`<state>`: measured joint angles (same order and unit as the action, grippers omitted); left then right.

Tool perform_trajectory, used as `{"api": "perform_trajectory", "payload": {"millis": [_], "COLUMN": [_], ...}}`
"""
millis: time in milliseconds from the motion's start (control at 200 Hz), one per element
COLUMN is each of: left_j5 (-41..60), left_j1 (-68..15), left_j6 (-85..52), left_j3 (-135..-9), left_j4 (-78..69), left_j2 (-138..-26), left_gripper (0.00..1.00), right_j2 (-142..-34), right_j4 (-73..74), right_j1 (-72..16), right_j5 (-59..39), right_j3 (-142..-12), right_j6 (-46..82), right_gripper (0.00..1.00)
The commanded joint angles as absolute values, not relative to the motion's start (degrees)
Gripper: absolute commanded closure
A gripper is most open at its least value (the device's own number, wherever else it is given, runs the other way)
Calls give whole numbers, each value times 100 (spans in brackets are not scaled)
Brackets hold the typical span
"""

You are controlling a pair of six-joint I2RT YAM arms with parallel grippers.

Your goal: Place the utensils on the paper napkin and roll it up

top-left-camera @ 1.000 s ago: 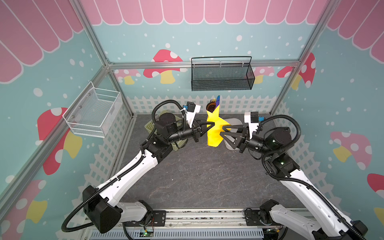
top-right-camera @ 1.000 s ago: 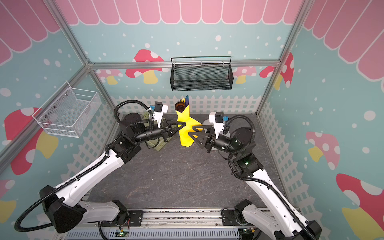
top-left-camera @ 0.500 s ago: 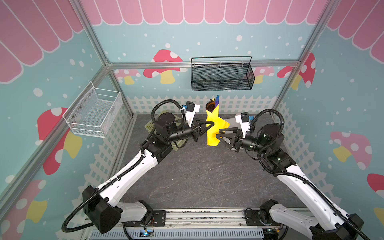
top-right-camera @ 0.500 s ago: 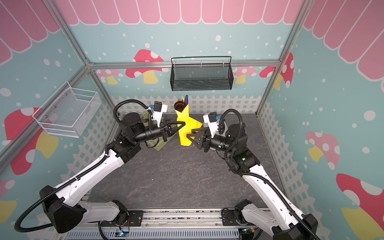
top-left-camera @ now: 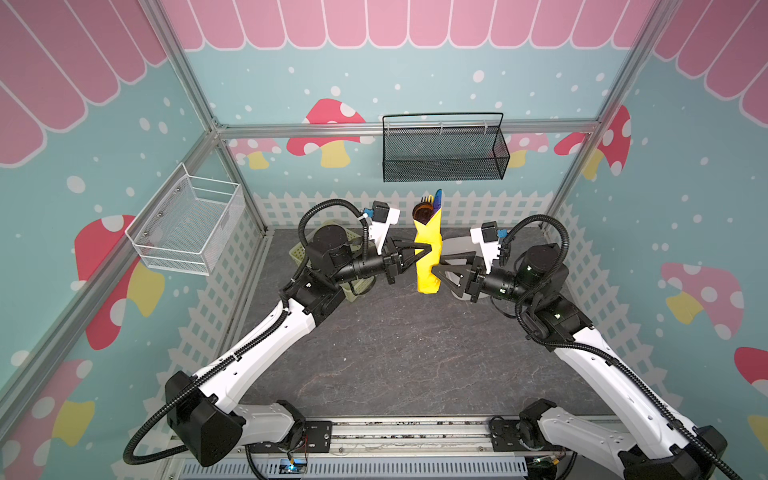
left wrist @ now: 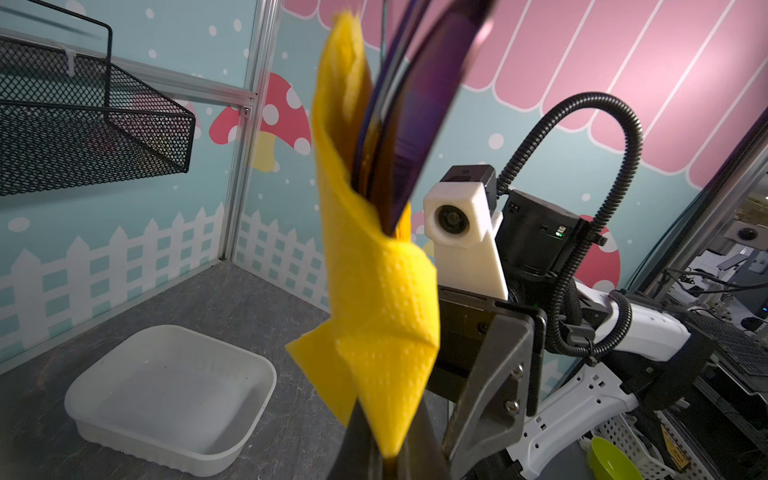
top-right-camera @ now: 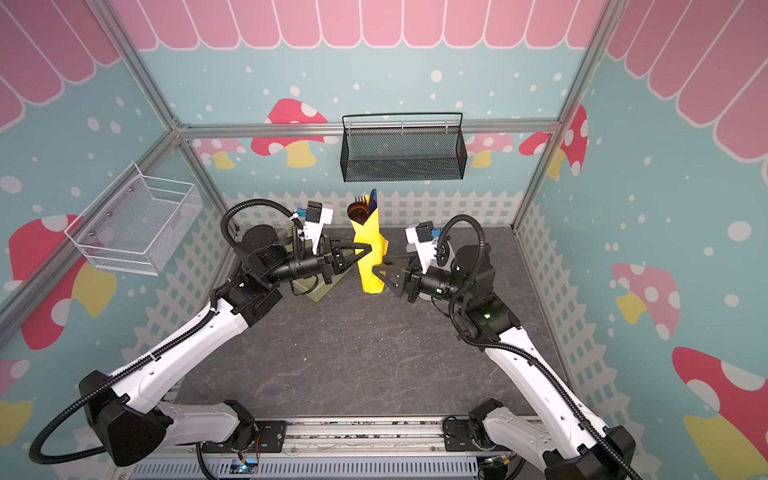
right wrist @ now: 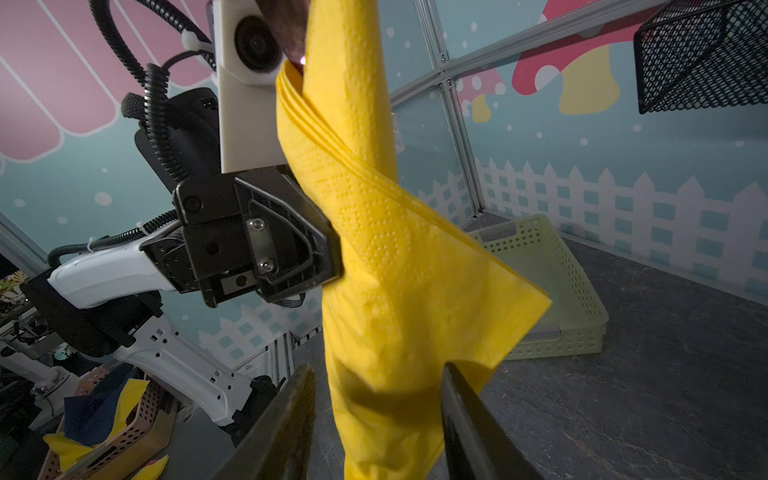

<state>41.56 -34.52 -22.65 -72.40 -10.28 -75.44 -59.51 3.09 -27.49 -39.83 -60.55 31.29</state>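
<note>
the paper napkin [top-left-camera: 426, 276] is already wrapped around the utensils [top-left-camera: 428, 204] as a narrow yellow roll, and it stands upright above the back middle of the desk [top-left-camera: 395, 340], between the two arms. the heads of the cutlery stick out of the roll's open upper end in both top views; in the left wrist view they show as dark purple, blurred shapes [left wrist: 409, 124] rising from the paper.

the left pincer [top-left-camera: 430, 249] is closed on the roll about halfway up. the right wrist view shows its black tip [right wrist: 332, 253] pressed into the napkin [right wrist: 395, 291], with the paper creased around the pinch. a loose corner of the sheet flares out to one side below that grip.

the right pincer [top-left-camera: 438, 268] is open, its jaws standing on either side of the roll's lower part. one jaw shows a gap to the paper, while the other sits by the loose corner, and i cannot tell whether it touches.

a white tray [left wrist: 166, 395] sits on the desk beyond the roll, and a pale green basket [right wrist: 552, 291] lies on the left arm's side.
</note>
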Motion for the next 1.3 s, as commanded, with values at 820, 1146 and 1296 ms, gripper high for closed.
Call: {"api": "perform_trajectory", "payload": {"millis": [820,1146,1296], "left_j5": [4746,4736,4702], "left_j1": [-3445,-3515,-3514], "left_j6": [-3002,-2978,-2936], "left_j3": [-7517,-7618,-7607], "left_j4": [-2175,-2158,-2099], "left_j2": [-7853,-7964,-7904], "left_gripper": [100,100,100], "right_j2": [-6076,-6086,-6008], "right_j4": [1818,1845,1822], "right_j1": [-2844,-2964,-2964], "right_j5": [-5472,-5429,-5294], "right_j3": [-5810,-5829,-5777], "right_j6": [3769,3718,3694], "right_gripper": [59,69,79]}}
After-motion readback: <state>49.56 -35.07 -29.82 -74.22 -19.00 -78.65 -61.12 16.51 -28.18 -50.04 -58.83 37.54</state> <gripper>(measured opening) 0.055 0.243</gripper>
